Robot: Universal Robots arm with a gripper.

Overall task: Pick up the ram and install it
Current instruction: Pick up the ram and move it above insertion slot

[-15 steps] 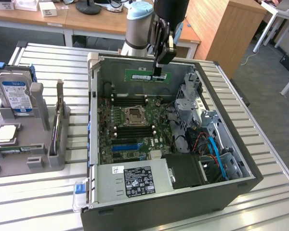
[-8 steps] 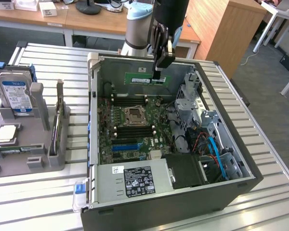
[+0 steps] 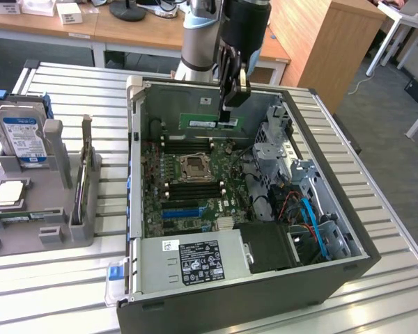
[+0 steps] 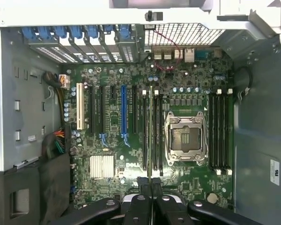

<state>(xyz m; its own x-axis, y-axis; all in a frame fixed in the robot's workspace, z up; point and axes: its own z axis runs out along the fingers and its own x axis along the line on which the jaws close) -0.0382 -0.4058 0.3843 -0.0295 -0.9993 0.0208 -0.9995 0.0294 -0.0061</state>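
Observation:
The ram (image 3: 198,122) is a long green stick held level and on edge above the open computer case (image 3: 136,167). My gripper (image 3: 228,117) is shut on its end at the exterior view's right. In the wrist view the ram (image 4: 151,136) appears edge-on as a thin line running out from my gripper (image 4: 151,187). It lies over the bank of black memory slots (image 4: 157,133) beside the empty CPU socket (image 4: 185,138). It hangs above the motherboard (image 3: 188,195) and is apart from the slots.
A grey parts holder (image 3: 49,209) at the exterior view's left carries a hard drive (image 3: 24,136) and a square silver CPU chip (image 3: 7,195). Inside the case are a power supply (image 3: 195,261), a metal drive cage (image 3: 279,146) and blue cables (image 3: 310,219).

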